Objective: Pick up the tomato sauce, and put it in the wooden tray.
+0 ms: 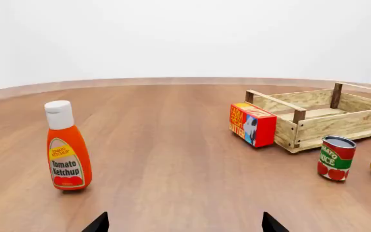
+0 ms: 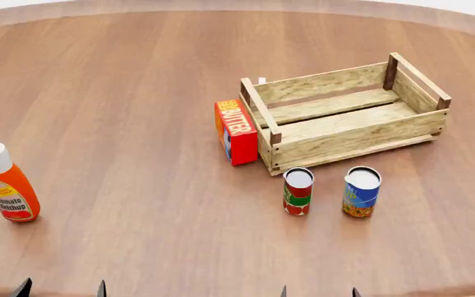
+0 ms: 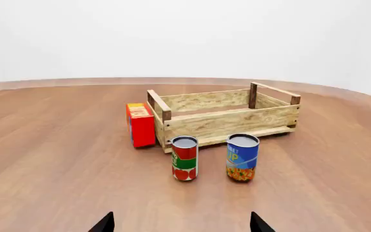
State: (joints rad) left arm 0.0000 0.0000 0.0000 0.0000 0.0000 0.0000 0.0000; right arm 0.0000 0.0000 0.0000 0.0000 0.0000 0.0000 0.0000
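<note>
Tomato sauce [image 2: 298,191] upright on the table, just in front of the wooden tray [image 2: 346,115], axis vertical; it lies ahead of the right gripper [image 2: 318,291], the nearer tool, whose fingertips are spread and empty; left gripper [image 2: 60,288] likewise spread

The small cylindrical tomato sauce can [image 2: 298,192] with red label, green band and silver top stands upright on the table, just in front of the large pale slatted wooden tray [image 2: 346,114], apart from it
</note>
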